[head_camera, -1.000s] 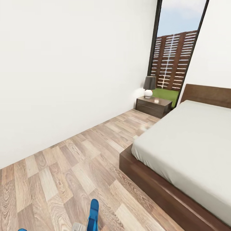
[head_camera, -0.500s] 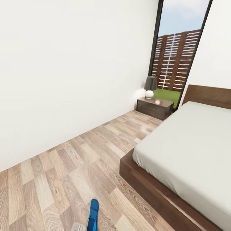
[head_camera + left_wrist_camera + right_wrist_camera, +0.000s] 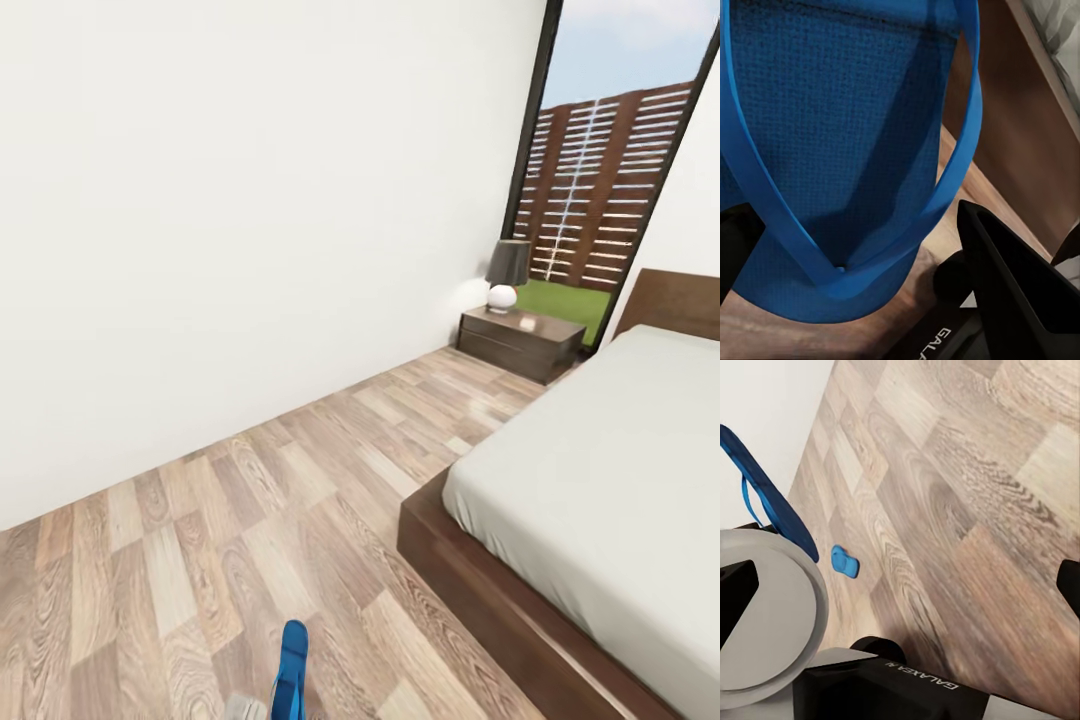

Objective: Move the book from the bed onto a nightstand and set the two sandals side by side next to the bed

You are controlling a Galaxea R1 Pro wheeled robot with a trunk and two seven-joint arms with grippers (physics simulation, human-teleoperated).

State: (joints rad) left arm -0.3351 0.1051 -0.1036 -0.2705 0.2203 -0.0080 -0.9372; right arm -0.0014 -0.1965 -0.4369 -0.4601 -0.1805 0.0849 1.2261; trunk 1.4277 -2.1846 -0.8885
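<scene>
Plain white wall (image 3: 220, 220) meets a light-brown wood-plank floor (image 3: 250, 520) with swirling grain. The low bed frame (image 3: 500, 610) is dark brown, its mattress (image 3: 610, 470) flat light grey. The rubber flip-flop (image 3: 832, 135) is bright blue (finely woven texture on its sole). Beyond, a reddish-brown slatted fence (image 3: 610, 190).

Blue sandal (image 3: 832, 127) shows woven, matt texture; floor (image 3: 250, 520) grainy wood planks; nightstand (image 3: 520, 340) top glossy.
</scene>
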